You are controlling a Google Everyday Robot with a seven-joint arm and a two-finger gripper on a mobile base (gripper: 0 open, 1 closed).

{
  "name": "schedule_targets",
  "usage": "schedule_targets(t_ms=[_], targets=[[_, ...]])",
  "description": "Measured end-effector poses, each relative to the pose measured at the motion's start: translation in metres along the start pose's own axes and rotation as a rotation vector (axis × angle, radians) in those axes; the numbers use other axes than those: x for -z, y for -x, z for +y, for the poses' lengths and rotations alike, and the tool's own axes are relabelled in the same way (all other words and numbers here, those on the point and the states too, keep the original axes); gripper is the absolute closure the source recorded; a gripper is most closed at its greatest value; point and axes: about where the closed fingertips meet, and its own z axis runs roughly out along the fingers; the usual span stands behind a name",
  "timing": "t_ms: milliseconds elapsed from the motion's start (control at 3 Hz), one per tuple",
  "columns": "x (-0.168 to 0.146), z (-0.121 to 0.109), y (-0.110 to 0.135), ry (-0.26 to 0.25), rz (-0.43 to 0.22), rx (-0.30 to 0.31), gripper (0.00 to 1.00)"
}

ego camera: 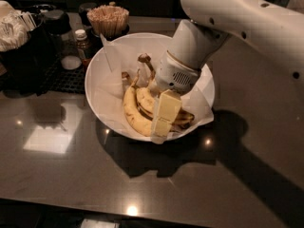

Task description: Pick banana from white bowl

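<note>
The white bowl (pixel 102 63), lined with creased white paper, stands in the middle of the dark table. Bananas lie in it. The plump, curved yellow banana (pixel 132 112) lies at the left with its short thin stem pointing back. A longer banana (pixel 144 99) lies next to it, and its thick dark knobbed stem (pixel 144 59) sticks up. My gripper (pixel 161 123) reaches down into the bowl from the upper right. It sits right over the bananas' near ends and hides their right parts.
A cup of wooden stirrers (pixel 109 19) stands behind the bowl. A small brown bottle (pixel 82 42), a lidded jar (pixel 60 25) and a black caddy with white packets (pixel 19 42) stand on a black mat at the back left. The table's front edge runs along the bottom.
</note>
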Motion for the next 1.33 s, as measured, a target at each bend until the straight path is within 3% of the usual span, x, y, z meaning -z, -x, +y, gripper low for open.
schedule_targets(t_ms=[667,1000,1333], targets=[[0.067,0.016,-0.067,-0.291,0.023,-0.309,0.0],[0.088,0.023,-0.084,-0.365,0.006,-0.373,0.0],[0.109,0.03,-0.072,-0.434,-0.015,-0.317,0.0]])
